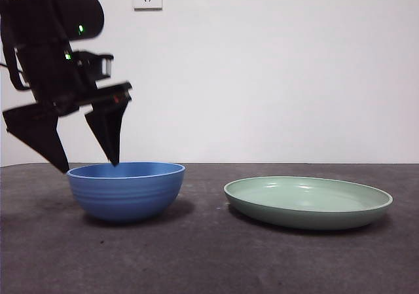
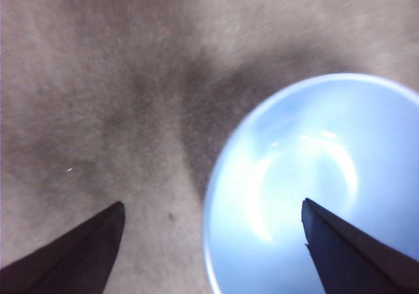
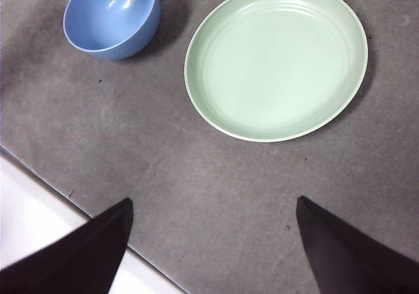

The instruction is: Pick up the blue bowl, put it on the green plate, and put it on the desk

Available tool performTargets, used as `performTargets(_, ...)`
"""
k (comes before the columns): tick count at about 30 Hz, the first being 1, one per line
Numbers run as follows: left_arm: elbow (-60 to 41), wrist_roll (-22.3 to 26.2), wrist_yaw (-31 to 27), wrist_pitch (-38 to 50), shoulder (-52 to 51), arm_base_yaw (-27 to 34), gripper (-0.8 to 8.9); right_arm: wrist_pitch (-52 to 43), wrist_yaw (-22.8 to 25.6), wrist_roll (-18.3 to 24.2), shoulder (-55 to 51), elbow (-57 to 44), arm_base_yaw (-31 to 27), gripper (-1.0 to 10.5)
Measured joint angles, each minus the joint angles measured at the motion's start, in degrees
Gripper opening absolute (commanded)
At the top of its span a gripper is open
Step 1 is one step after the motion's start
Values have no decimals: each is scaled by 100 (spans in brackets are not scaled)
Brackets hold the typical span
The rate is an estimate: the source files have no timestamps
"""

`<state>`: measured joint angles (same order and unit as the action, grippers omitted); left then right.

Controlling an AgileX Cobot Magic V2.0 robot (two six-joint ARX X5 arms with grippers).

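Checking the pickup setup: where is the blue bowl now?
Front view: the blue bowl sits on the desk, left of the green plate, under the open left tool.

My left gripper (image 1: pixel 90 166) was black, its two jaws dark wedges, with small green lights on the arm above it. The blue bowl (image 1: pixel 126 190) was medium blue outside with faint horizontal ridges, paler and shiny inside. The green plate (image 1: pixel 308 202) was pale green, glossy, with a lighter rim. The desk (image 1: pixel 209 255) was dark mottled grey-brown. My right gripper (image 3: pixel 213 205) was black too.
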<state>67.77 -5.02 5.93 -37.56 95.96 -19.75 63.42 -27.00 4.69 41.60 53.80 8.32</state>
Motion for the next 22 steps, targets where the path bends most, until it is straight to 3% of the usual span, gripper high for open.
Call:
performTargets(3,0,0,0,0,269,0,406,0,0,0,0,0,0,399)
performTargets(12,0,0,-2,15,315,0,9,-31,2,0,0,0,0,398)
performTargets(22,179,-28,-4,-94,-122,-144,10,-59,2,0,0,0,0,398)
